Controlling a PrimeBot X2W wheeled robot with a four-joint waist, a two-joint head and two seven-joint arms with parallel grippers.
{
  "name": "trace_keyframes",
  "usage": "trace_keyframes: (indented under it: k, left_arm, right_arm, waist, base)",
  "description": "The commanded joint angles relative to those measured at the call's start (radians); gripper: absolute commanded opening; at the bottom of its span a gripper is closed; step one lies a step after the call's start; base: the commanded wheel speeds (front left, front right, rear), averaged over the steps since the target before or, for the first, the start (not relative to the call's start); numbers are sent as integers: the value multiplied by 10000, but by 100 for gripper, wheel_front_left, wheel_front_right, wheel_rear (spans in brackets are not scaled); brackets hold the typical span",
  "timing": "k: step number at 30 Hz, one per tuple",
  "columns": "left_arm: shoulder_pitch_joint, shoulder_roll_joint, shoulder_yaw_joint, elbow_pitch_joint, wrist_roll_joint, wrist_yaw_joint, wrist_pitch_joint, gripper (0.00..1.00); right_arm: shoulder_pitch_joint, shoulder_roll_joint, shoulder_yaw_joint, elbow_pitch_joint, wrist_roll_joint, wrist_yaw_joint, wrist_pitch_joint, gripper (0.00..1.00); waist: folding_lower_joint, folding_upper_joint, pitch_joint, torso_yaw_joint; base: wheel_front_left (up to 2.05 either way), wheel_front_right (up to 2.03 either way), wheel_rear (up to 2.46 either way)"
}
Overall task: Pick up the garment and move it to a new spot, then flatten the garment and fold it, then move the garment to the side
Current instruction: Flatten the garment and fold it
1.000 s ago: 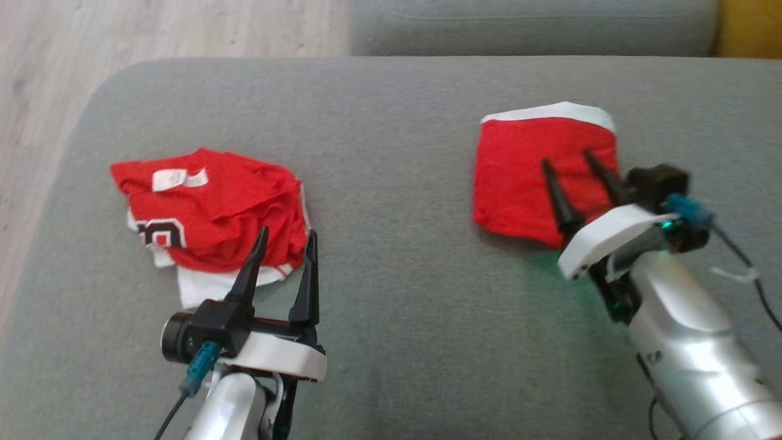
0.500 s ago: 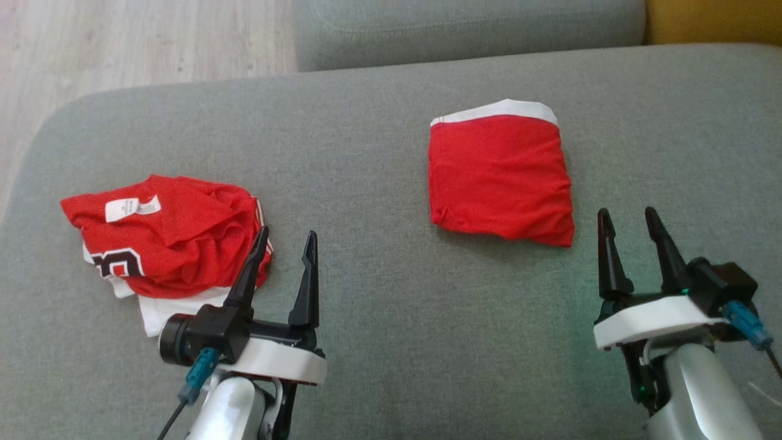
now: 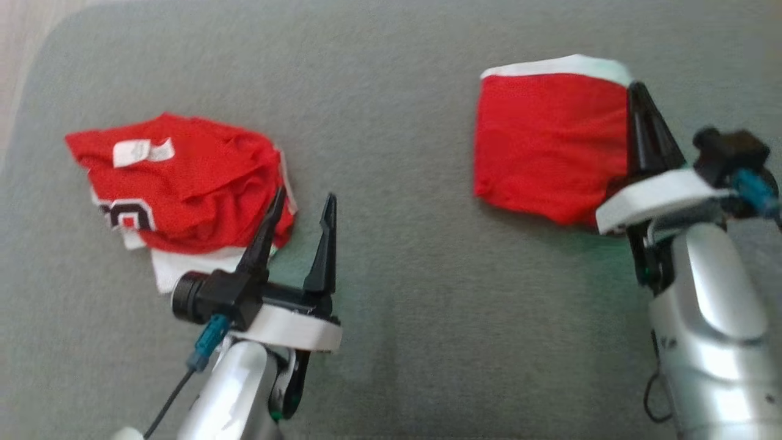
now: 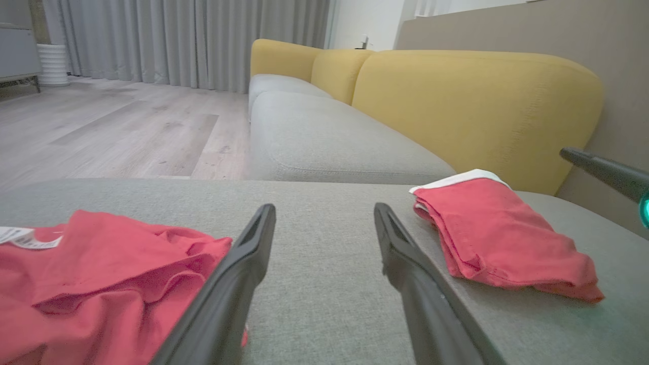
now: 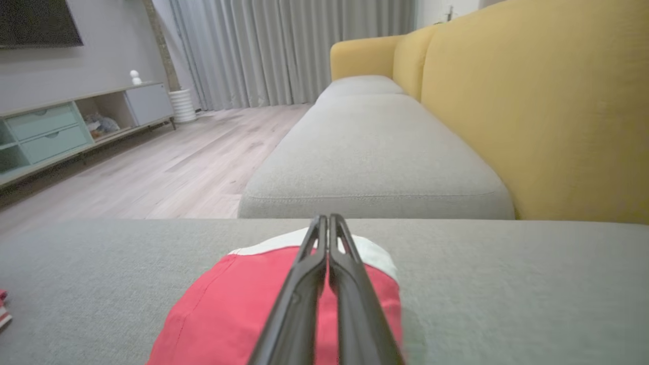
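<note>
Since half a second ago the right gripper (image 3: 638, 101) has closed and reached the folded red garment's (image 3: 547, 140) right edge. Its wrist view shows the fingers pressed together, nothing between them, with the garment underneath. The left gripper (image 3: 305, 197) stands wide and empty, and the crumpled red garment (image 3: 195, 177) lies just left of its left finger.

Pale wood floor (image 5: 167, 172) runs back to grey curtains (image 5: 284, 50), fully drawn. Long sofa (image 4: 324, 142) here, grey seat cushions (image 5: 375, 152) against mustard-yellow backrests (image 5: 532, 101). Over by the wall (image 5: 111, 45), a low cabinet (image 5: 76, 126) (pale green drawers) under a dark screen (image 5: 38, 23). Soft, even light.
</note>
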Motion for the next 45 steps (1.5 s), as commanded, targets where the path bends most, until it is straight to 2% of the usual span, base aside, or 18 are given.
trace_keyframes:
  k: [1,10,13,16,20,24,25,31,35,38,40,41,42,45]
  left_arm:
    - [-378,48,176,-369,-100,12,-80,100]
    - [-730,48,-195,-384,-251,143,-80,100]
    - [-763,48,-236,-386,-287,174,-80,100]
    - [-734,47,-272,-348,-341,211,-80,100]
    - [-609,47,-273,-273,-376,236,-80,100]
    - [-570,47,-324,-275,-434,244,-80,100]
    - [-572,47,-356,-276,-447,245,-80,100]
    - [-551,47,-340,-296,-441,240,-80,100]
    - [-439,47,-197,-254,-415,252,-80,100]
    - [-373,47,-61,-250,-379,247,-80,100]
    - [-325,47,48,-275,-356,244,-80,100]
    - [-281,47,155,-317,-334,239,-80,100]
    - [-281,47,155,-317,-334,239,-80,100]
    - [-191,47,303,-360,-299,226,-80,100]
  right_arm:
    - [-404,48,194,14,-88,37,57,0]
    - [-2329,-191,-1090,3690,-1251,37,385,0]
    - [-2753,-191,-1352,4490,-1727,37,179,0]
    - [-3113,-21,-1149,4652,-1780,37,-553,0]
    - [-3275,105,-481,4606,-1749,37,-908,0]
    - [-3203,122,370,5109,-1253,37,-955,0]
    - [-3155,124,610,5567,-1146,37,-831,0]
    - [-3235,126,835,6720,-1016,37,-348,0]
    - [-3275,126,1390,6695,-439,37,-661,0]
    - [-3172,126,1713,6153,118,37,-912,0]
    - [-2989,127,1817,5595,426,37,-979,0]
    - [-2700,127,1729,4750,554,37,-995,0]
    - [-2700,127,1729,4750,554,37,-995,0]
    - [-1897,127,1453,3334,698,37,-999,0]
  waist:
    - [-2,0,584,598]
    - [-2,0,1125,1262]
    - [-2,0,1124,1325]
    - [-2,0,999,1340]
    - [-2,0,762,1310]
    - [-2,0,658,1361]
    - [-2,0,638,1392]
    - [-2,0,607,1494]
    - [-2,0,465,1386]
    - [-2,0,280,1177]
    - [-2,0,121,972]
    - [-2,0,-44,750]
    - [-2,0,-44,750]
    - [-2,0,-306,408]
  base:
    - [0,0,0]
    - [0,0,0]
    - [0,0,0]
    - [0,0,0]
    - [0,0,0]
    - [0,0,0]
    - [0,0,0]
    - [0,0,0]
    - [0,0,0]
    - [0,0,0]
    - [0,0,0]
    - [0,0,0]
    - [0,0,0]
    - [0,0,0]
